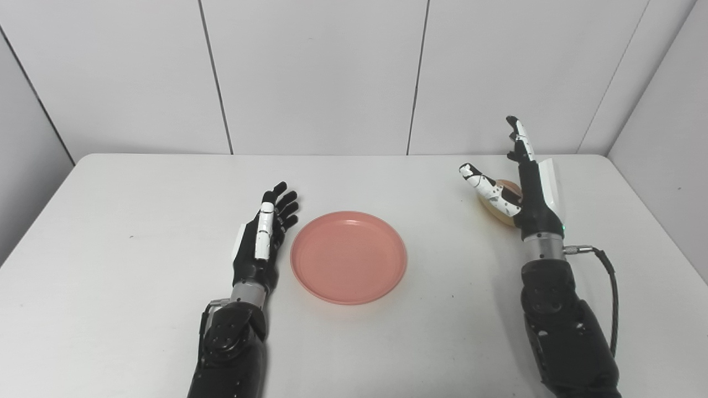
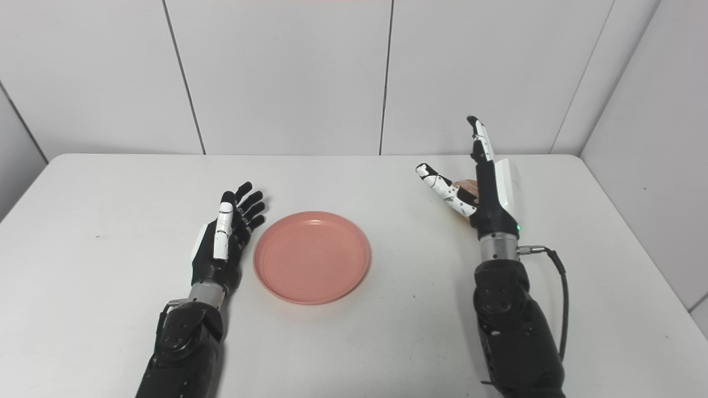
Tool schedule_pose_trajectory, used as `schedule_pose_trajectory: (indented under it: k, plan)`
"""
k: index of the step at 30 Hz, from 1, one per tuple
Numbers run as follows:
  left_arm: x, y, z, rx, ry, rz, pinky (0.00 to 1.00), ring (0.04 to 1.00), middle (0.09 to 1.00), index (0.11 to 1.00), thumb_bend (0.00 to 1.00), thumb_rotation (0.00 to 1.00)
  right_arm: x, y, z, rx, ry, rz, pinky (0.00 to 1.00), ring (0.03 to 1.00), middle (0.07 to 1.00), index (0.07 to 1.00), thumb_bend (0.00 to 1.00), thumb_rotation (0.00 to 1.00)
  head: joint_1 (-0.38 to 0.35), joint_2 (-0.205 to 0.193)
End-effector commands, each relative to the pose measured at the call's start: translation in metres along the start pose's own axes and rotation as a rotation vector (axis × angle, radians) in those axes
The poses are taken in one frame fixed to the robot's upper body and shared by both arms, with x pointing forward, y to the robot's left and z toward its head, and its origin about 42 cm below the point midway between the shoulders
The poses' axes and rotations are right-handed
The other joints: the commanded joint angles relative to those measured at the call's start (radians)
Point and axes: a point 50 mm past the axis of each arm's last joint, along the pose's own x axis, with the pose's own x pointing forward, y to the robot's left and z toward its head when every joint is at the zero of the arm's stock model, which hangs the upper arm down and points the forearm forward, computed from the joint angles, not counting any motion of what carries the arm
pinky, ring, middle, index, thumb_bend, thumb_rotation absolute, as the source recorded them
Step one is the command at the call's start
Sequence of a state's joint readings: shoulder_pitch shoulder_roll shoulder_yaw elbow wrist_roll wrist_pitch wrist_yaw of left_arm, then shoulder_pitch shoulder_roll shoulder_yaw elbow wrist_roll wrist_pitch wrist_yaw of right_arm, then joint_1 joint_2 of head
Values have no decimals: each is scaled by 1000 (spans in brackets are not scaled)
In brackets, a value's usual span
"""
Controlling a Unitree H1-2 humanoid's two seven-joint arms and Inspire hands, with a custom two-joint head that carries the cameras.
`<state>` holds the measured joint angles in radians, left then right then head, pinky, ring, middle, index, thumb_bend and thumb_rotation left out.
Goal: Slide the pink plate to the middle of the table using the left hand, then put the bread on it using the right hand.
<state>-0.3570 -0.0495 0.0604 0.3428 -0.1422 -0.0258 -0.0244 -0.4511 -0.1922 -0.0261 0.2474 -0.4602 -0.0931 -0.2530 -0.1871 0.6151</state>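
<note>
The small soft tan bread roll [image 1: 500,205] looks light and squishy; the open right hand [image 1: 522,188] should hold its sides gently. The open left hand [image 1: 265,235] waits left of the round pink plastic plate [image 1: 348,257].

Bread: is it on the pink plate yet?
No. The bread lies on the table behind the open right hand, apart from the empty pink plate.

We count one pink plate [image 1: 348,257] and one piece of bread [image 1: 500,205] on one white table [image 1: 138,221]. We also see two hands, a left hand [image 1: 265,235] and a right hand [image 1: 522,185].
</note>
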Motion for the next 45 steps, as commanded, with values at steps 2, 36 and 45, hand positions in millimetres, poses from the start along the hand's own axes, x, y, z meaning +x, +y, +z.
schedule_pose_trajectory:
  k: [2,36,45]
  plan:
    - [7,-2,5,-13,-16,-22,903,897,887,885,531,1000,23,-18,12,-74,-46,-69,790,903,945,937,685,682,-6,0]
    - [3,-7,7,1,-16,-52,917,908,894,890,538,1000,33,-13,-56,-366,151,53,666,775,844,838,770,255,-11,21]
    - [4,-8,8,8,-19,-54,910,907,894,892,534,1000,27,-6,-61,-299,127,23,591,705,783,783,616,134,-4,25]
